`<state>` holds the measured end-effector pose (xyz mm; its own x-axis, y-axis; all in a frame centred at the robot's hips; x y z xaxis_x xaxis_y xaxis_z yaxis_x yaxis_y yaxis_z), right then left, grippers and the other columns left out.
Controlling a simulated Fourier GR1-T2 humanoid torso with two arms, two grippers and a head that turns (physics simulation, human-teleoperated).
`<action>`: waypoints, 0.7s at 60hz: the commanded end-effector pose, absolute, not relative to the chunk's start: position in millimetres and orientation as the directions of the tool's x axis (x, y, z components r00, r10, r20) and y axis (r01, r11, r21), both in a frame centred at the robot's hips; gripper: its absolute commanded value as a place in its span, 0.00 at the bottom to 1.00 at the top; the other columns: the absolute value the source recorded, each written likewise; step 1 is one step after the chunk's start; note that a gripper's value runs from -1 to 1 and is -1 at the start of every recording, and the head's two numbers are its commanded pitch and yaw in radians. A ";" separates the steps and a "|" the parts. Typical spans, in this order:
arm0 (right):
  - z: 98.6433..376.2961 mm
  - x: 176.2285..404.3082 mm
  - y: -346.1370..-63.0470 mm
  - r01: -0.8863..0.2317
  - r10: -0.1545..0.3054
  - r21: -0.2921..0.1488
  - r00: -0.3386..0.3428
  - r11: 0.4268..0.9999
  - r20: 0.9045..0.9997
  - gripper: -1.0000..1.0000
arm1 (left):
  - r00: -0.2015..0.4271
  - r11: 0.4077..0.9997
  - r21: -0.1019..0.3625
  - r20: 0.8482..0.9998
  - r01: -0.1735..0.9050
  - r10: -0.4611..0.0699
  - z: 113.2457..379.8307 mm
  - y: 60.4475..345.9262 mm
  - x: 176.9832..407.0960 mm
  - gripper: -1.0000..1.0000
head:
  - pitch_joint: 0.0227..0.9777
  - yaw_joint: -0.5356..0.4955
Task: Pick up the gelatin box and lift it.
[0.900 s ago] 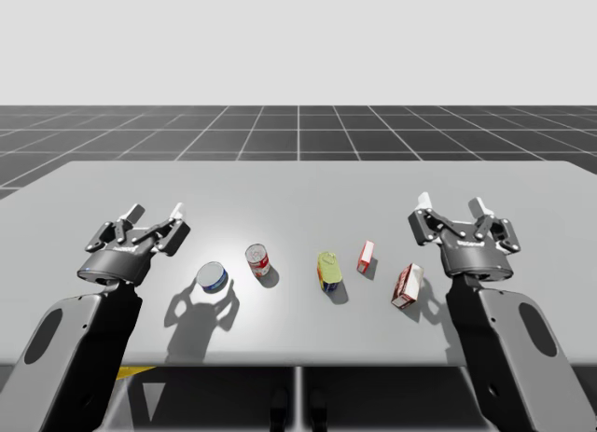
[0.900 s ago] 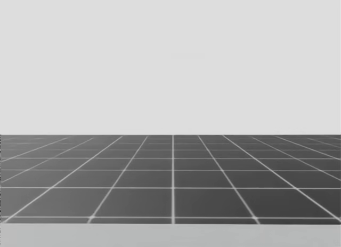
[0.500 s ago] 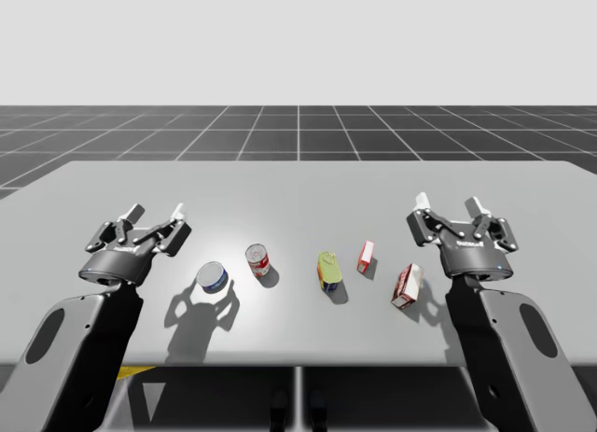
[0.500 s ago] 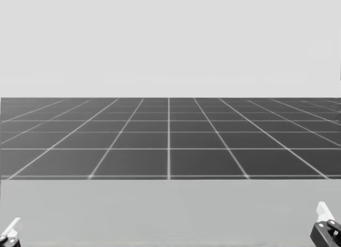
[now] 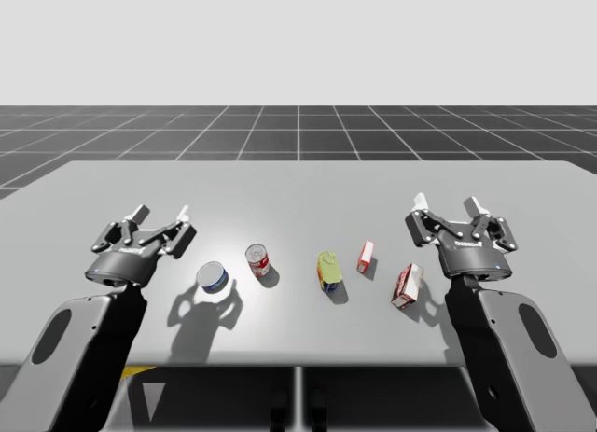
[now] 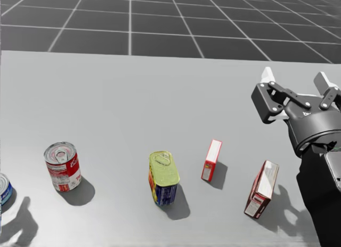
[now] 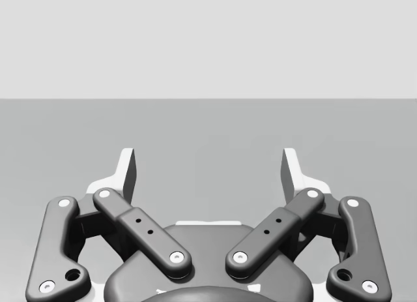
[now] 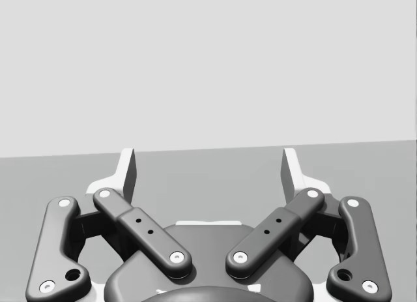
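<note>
Head view shows our right gripper with fingers apart and empty — the small red gelatin box stands upright on the table, to its left and closer to us, so this arm is nearer than the left one.

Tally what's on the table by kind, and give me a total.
Cans: 3 (blue can, red and white can, yellow can)
Boxes: 2 (small red box, larger red and white box)
Total: 5
</note>
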<state>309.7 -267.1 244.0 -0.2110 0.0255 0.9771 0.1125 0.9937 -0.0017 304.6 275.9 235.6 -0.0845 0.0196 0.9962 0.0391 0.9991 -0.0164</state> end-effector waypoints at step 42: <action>254.2 261.1 -221.7 0.143 0.025 -0.011 -0.092 0.990 0.995 0.00 | -0.072 0.998 0.000 0.997 0.059 0.004 232.0 263.0 301.8 0.00 | 0.82 0.22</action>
<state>282.6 -240.8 257.3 -0.1382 0.0136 0.9903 0.1363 0.9907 0.0054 302.6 263.0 231.7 -0.0714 0.0030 0.9974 0.0588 0.9983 0.0012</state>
